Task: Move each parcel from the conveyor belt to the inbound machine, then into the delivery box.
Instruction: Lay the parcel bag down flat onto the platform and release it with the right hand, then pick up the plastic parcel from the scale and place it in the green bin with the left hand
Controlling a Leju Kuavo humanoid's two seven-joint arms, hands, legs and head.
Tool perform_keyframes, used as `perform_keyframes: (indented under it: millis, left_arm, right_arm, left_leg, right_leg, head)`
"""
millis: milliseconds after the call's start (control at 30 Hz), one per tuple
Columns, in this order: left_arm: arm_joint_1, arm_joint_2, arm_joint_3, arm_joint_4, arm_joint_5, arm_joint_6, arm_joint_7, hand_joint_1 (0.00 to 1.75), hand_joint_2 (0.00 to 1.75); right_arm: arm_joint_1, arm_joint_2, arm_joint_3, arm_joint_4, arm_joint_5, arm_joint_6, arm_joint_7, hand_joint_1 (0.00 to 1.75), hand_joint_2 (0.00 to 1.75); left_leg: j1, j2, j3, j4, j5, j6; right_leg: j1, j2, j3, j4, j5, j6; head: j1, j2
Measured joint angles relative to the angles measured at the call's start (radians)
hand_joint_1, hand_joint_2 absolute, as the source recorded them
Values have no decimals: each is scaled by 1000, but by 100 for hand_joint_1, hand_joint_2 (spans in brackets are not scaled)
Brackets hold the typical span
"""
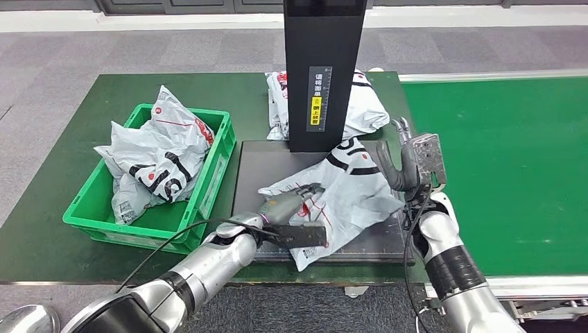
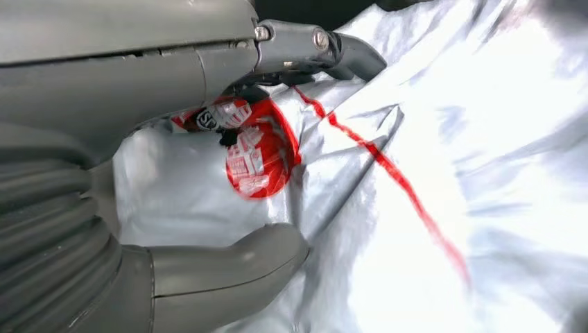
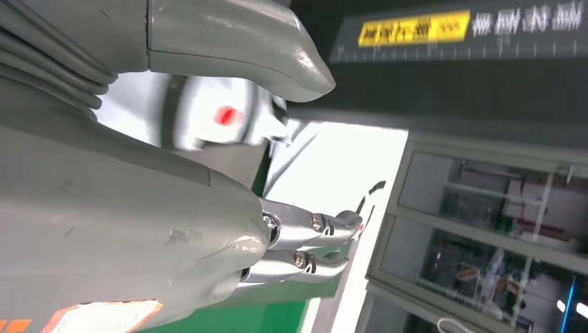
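The green bin (image 1: 211,182) held crumpled glossy white bags (image 1: 156,156). One parcel (image 1: 347,191) lay on the scanner's flat dark plate (image 1: 260,163), the left hand (image 1: 288,207) gripping it. The right hand (image 1: 409,163) hovered beside it, fingers apart, holding nothing.

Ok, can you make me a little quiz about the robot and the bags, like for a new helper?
1. True or false: the left hand holds the parcel that lies on the dark platform.
2. Pick one: what colour is the box with parcels in it? A red, B green, C blue.
3. Fill the gap: a second parcel lies behind the tall black ____.

Key: 1 true. 2 B. 3 column.
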Motion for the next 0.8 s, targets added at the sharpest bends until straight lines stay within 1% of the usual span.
perform_keyframes:
  millis: [67,133,167,267,367,433,567,667,800]
  left_arm:
    - [-2,-7,-50,16,-25,-9,5,161,175]
    - [-5,-11,-83,25,-30,-7,3,161,175]
    - [-7,-13,-96,29,-31,-5,2,164,175]
    - [-13,-17,-120,38,-31,-4,-1,175,175]
    - [-16,-19,-127,41,-23,6,-5,175,175]
    - [-15,-19,-123,41,10,56,-14,175,175]
    - [-11,-15,-83,39,101,211,-38,175,175]
    - [-16,-3,-20,21,158,336,-61,175,175]
    - [-41,31,71,-16,189,430,-76,175,175]
  right_arm:
    - [-4,-6,-14,8,1,8,1,0,0]
    - [-4,-10,-23,14,5,13,2,0,0]
    - [-3,-12,-26,18,7,14,2,0,0]
    - [-2,-16,-30,26,9,15,2,0,0]
    - [-2,-19,-30,30,11,16,2,0,0]
    - [-2,-23,-33,36,4,25,3,0,0]
    - [-3,-29,-40,58,-8,35,-3,0,0]
    - [-1,-25,-41,71,12,25,-7,0,0]
    - [3,-11,-40,83,31,13,-8,0,0]
  left_leg:
    - [0,0,0,0,0,0]
    - [0,0,0,0,0,1]
    - [0,0,0,0,0,1]
    - [0,-1,1,0,0,1]
    - [0,0,1,0,0,1]
    - [0,0,1,0,0,1]
    - [0,-1,0,0,0,1]
    - [0,-1,0,0,0,1]
    - [1,-1,0,0,1,1]
  right_leg:
    - [0,0,0,0,0,1]
    - [0,-1,1,0,-1,1]
    - [0,-1,1,0,-1,1]
    - [0,-1,1,0,-1,1]
    - [0,-1,2,0,-1,1]
    - [0,-1,2,0,-1,1]
    - [0,-2,1,0,0,1]
    - [1,-2,1,0,0,1]
    - [1,-2,1,0,0,1]
  head:
    - [0,0]
    - [0,0]
    - [0,0]
    - [0,0]
    - [0,0]
    - [0,0]
    - [0,0]
    - [0,0]
    - [0,0]
